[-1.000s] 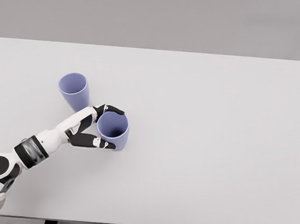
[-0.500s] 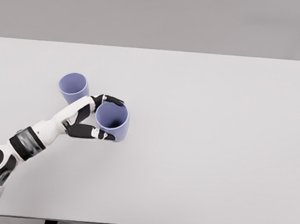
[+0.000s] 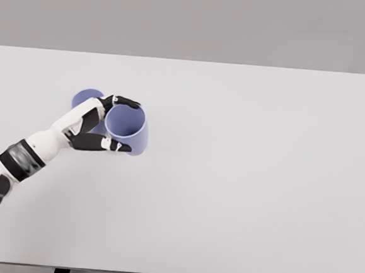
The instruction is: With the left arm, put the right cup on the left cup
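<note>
Moving up-left since before: left hand [image 3: 98, 127] w/ right cup [image 3: 127, 129], nearing left cup [image 3: 84, 96]

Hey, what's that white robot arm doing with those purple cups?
The robot's left hand is wrapped around one purple cup, fingers on both sides of it, and holds it close to a second purple cup on the white table. The second cup is mostly hidden behind the hand, so only part of its rim shows. The held cup is not yet stacked on the other; whether they touch cannot be told. The right arm is out of view.
</note>
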{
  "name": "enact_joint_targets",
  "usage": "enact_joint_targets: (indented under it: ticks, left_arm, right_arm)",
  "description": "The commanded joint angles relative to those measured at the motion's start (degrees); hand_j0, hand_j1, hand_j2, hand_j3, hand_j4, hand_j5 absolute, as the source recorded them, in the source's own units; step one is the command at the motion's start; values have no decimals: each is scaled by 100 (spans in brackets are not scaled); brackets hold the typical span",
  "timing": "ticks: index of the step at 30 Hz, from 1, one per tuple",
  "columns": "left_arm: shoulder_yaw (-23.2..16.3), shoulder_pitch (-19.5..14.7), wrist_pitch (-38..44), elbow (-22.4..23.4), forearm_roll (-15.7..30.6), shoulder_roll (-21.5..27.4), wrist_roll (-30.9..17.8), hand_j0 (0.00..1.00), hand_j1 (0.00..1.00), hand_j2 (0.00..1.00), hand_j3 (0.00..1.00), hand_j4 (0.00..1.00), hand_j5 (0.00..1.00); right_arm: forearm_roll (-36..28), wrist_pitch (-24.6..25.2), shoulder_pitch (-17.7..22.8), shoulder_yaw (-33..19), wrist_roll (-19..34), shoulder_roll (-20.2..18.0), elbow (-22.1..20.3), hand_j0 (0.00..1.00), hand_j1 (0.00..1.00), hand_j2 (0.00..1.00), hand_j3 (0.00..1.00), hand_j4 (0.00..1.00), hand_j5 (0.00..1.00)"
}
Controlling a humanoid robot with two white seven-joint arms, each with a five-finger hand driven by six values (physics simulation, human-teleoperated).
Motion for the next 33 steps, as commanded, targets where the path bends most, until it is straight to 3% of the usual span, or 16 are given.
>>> enact_joint_targets:
  ticks: [1,33]
  left_arm:
    - [37,0,6,-4,91,43,1,65,65,65,65,65,65]
    - [618,-325,15,-4,627,456,1,65,65,65,65,65,65]
  right_arm:
    - [-1,1,0,0,2,-1,1,100,100,100,100,100,100]
    - [-1,0,0,0,2,-1,1,100,100,100,100,100,100]
